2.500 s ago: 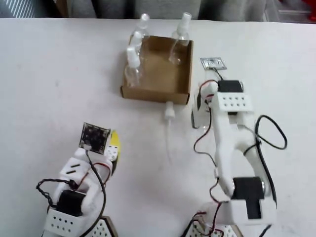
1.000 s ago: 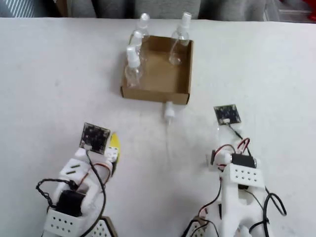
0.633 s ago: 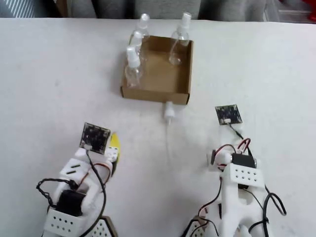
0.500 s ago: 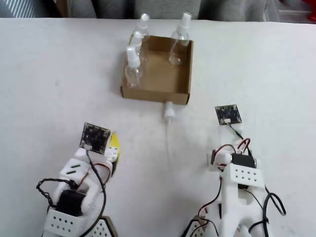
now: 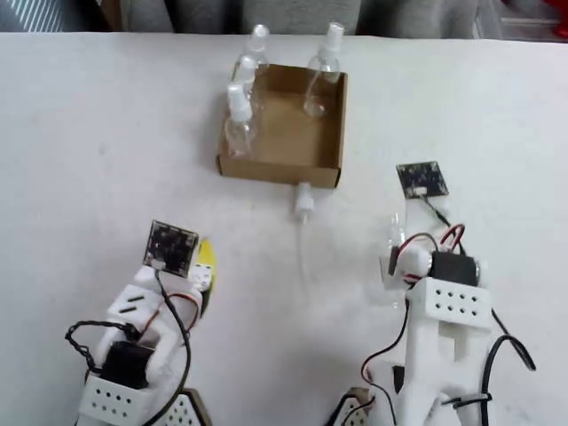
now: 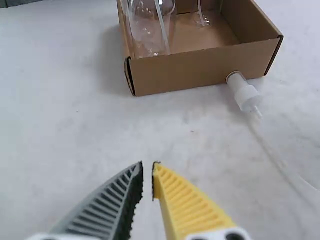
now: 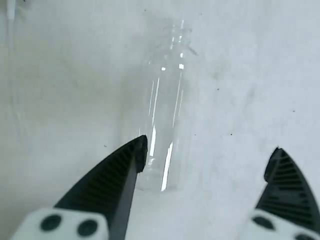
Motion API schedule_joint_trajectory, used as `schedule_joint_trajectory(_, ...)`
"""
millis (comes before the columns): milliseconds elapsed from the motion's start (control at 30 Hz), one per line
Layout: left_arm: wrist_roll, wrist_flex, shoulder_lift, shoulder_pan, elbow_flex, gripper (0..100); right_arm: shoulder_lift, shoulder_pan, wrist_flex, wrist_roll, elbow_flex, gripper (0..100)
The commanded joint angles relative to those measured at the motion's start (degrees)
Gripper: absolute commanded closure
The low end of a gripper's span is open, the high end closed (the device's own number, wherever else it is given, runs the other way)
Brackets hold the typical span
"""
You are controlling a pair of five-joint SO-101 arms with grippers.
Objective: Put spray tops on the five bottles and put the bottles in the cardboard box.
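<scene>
Where the cardboard box (image 5: 280,169) stands: on the white surface (image 5: 106,133), open side up, farther out than both arms.
Capped bottles (image 5: 238,124): four, clear and upright, each with a white spray top. Three are along the box's left wall and one is in its far right corner. The base of the farthest left one is hidden, so it cannot be told whether that bottle is inside.
Loose spray top (image 5: 303,200): lying on the surface outside the box. Its head is against or just beside the near wall, which one cannot be told, and its dip tube trails away from the box.
Uncapped bottle (image 7: 165,110): clear, on its side on the surface, outside the box on its near side and to its right. The open neck points away from the right pincer.
Right pincer (image 7: 207,150): fingers wide apart, gripping nothing. It is above the uncapped bottle's base end, with one fingertip just beside the base and the other well clear.
Left pincer (image 6: 148,167): grey and yellow fingers together, only a slit between the tips, holding nothing. It is low over the surface on the box's near side and to its left, well apart from it.
</scene>
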Motion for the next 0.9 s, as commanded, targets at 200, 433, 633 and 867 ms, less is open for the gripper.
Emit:
schedule_joint_trajectory(200,-0.35,0.18,0.13,-0.04,-0.09,94,-0.84,0.48,5.05,-5.89,-7.74,66.8)
schedule_joint_trajectory(433,-0.35,0.26,0.13,-0.04,-0.09,94,5.76,0.13,2.95,-9.85,-14.51,66.8)
schedule_joint_trajectory(633,-0.35,6.42,0.13,0.04,-0.09,94,16.66,-3.74,2.15,-10.55,-15.30,66.9)
schedule_joint_trajectory(867,-0.35,3.96,0.13,0.48,-0.09,94,20.00,-4.09,3.56,-10.55,-17.58,67.0)
